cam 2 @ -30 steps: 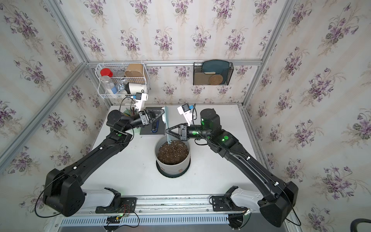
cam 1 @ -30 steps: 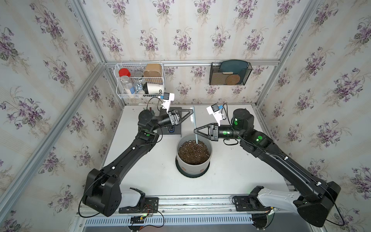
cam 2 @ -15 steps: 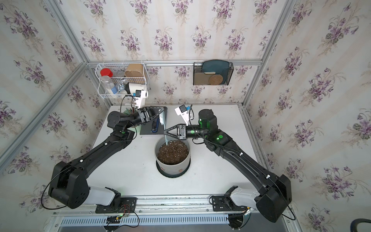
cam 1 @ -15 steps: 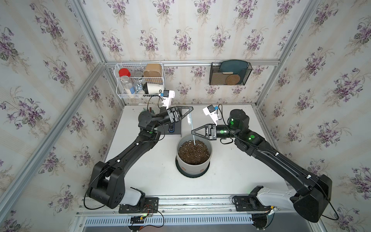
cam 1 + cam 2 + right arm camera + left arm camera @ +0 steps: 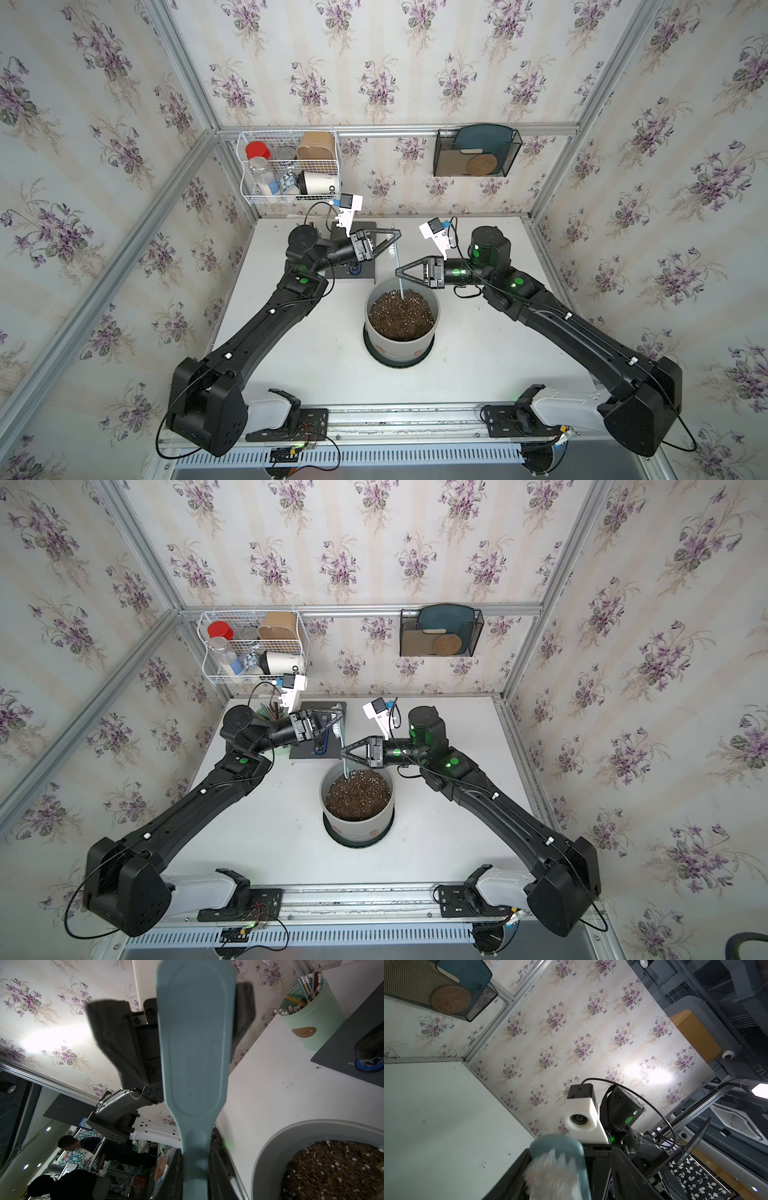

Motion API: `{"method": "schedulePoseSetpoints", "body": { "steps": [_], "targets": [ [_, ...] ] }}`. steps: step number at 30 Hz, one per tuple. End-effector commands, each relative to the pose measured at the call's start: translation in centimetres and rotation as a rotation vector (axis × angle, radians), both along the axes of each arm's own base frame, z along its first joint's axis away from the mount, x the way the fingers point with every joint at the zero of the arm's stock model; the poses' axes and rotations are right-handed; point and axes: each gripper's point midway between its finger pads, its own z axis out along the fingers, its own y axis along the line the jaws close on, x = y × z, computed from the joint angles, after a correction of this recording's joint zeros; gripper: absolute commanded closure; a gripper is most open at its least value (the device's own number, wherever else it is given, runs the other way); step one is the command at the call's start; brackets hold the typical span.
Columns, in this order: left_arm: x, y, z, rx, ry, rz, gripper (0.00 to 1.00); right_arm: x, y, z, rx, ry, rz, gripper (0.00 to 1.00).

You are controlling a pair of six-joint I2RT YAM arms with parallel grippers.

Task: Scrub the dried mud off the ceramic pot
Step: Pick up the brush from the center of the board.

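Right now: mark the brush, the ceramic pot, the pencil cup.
brush [image 5: 195,1043], right wrist view, back of its head.
ceramic pot [image 5: 400,348], in a top view, front wall.
pencil cup [image 5: 315,1014], right wrist view, side wall.

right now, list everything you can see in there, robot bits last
ceramic pot: one, light grey, table centre, holding dark soil, on a dark saucer
dried mud: at least two blobs, reddish-brown, low on the pot's near wall
brush: one, teal, above the pot's far rim
pencil cup: one, mint green, back of table
mat: one, dark grey, behind the pot
wire basket: one, white, back wall
mesh holder: one, black, back wall
left fingers: two, black, either side of the brush head
right fingers: two, black, shut on the brush handle
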Motion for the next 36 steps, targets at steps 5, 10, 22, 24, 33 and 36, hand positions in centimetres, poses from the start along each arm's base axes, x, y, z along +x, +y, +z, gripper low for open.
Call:
{"method": "schedulePoseSetpoints", "body": {
  "steps": [5, 10, 22, 24, 33, 36],
  "targets": [
    [-0.6, -0.2, 0.2, -0.008, -0.043, -0.031, 0.58, 0.8, 0.1, -0.2, -0.001, -0.004, -0.034, 1.00],
    [-0.5, -0.2, 0.2, -0.024, -0.046, -0.030, 0.75, 0.8, 0.2, -0.3, 0.016, 0.007, -0.029, 1.00],
    [1.4, 0.4, -1.4, 0.034, 0.030, 0.099, 1.00, 2.1, -0.1, -0.8, -0.029, -0.006, -0.109, 1.00],
    [1.5, 0.6, -1.4, 0.042, 0.031, 0.119, 1.00, 2.3, -0.2, -0.7, -0.034, -0.011, -0.118, 1.00],
    [3.0, 1.9, -2.8, 0.086, 0.111, 0.257, 1.00, 2.9, 0.0, -0.8, -0.065, -0.020, -0.129, 1.00],
    [4.4, 3.3, -4.1, 0.164, 0.196, 0.395, 1.00, 4.7, -0.9, -2.1, -0.180, -0.046, -0.255, 0.57]
  ]
}}
